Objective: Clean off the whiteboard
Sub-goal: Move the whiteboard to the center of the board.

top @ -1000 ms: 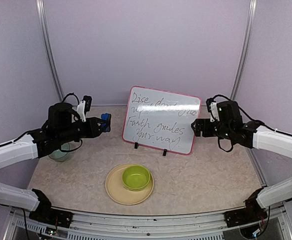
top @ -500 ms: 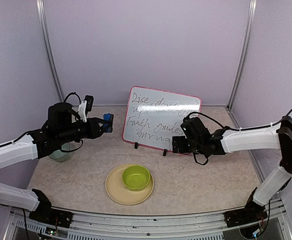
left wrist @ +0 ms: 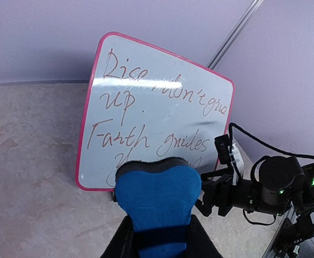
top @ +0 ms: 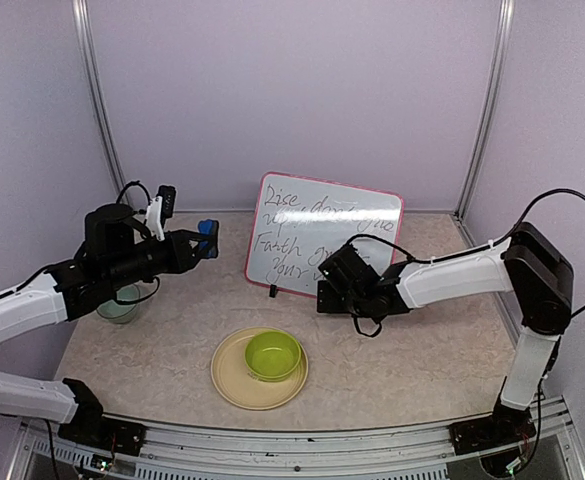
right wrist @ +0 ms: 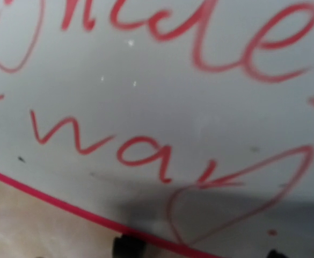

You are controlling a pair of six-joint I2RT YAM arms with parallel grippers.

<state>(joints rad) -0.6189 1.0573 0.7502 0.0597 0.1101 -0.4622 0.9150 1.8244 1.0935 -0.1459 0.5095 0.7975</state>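
The whiteboard [top: 302, 225] stands upright at the back middle, pink-framed, with several lines of handwriting. It also shows in the left wrist view [left wrist: 146, 97] and fills the right wrist view [right wrist: 146, 80]. My left gripper [top: 200, 243] is shut on a blue eraser [top: 208, 238], held in the air left of the board; the eraser [left wrist: 157, 199] faces the board's lower part. My right gripper [top: 324, 292] reaches across, close in front of the board's lower edge, and hides part of the bottom line. Its fingers do not show in its own view.
A yellow plate [top: 234, 385] holding a green bowl [top: 273, 355] sits on the table in front of the board. A clear cup [top: 119, 305] stands under my left arm. A black board foot [right wrist: 128, 247] rests on the table. Side walls enclose the space.
My right arm has swung from the board's right side leftward and down, across its lower front. My left gripper with the eraser drew slightly back to the left.
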